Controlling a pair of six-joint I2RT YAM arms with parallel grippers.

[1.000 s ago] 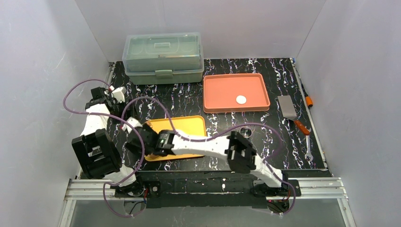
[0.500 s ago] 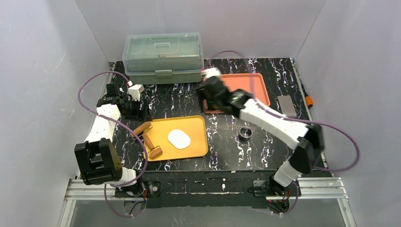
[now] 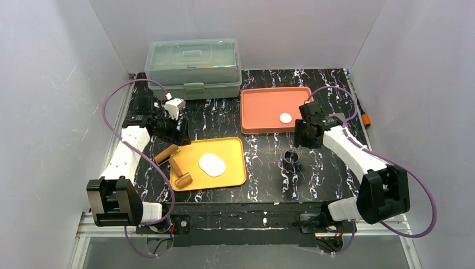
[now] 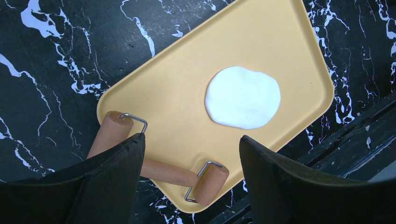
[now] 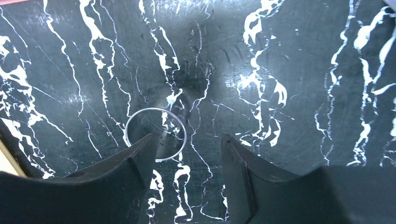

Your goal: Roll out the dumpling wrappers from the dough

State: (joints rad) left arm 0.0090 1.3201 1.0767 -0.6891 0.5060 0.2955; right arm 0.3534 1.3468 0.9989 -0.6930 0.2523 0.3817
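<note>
The dough (image 3: 212, 164) lies as a flat white oval on the yellow tray (image 3: 232, 148); the left wrist view shows it too, dough (image 4: 243, 97) on tray (image 4: 187, 88). A wooden rolling pin (image 3: 175, 166) rests across the tray's left edge. One round wrapper (image 3: 285, 117) sits on the salmon tray (image 3: 263, 109). My left gripper (image 3: 180, 136) hovers open above the rolling pin (image 4: 161, 171), gripper (image 4: 191, 139) holding nothing. My right gripper (image 3: 298, 140) hangs open just above and behind the metal ring (image 3: 290, 156). In the right wrist view the ring (image 5: 155, 134) lies under the left finger of the gripper (image 5: 189, 137).
A clear lidded box (image 3: 193, 67) stands at the back left. A metal scraper (image 3: 340, 126), an orange-handled tool (image 3: 364, 117) and a wrench (image 3: 365, 176) lie along the right edge of the black marbled table (image 3: 263, 179).
My right arm swung from over the yellow tray, past the salmon tray, to above the ring, uncovering dough and rolling pin; its jaws narrowed. My left gripper moved right toward the rolling pin.
</note>
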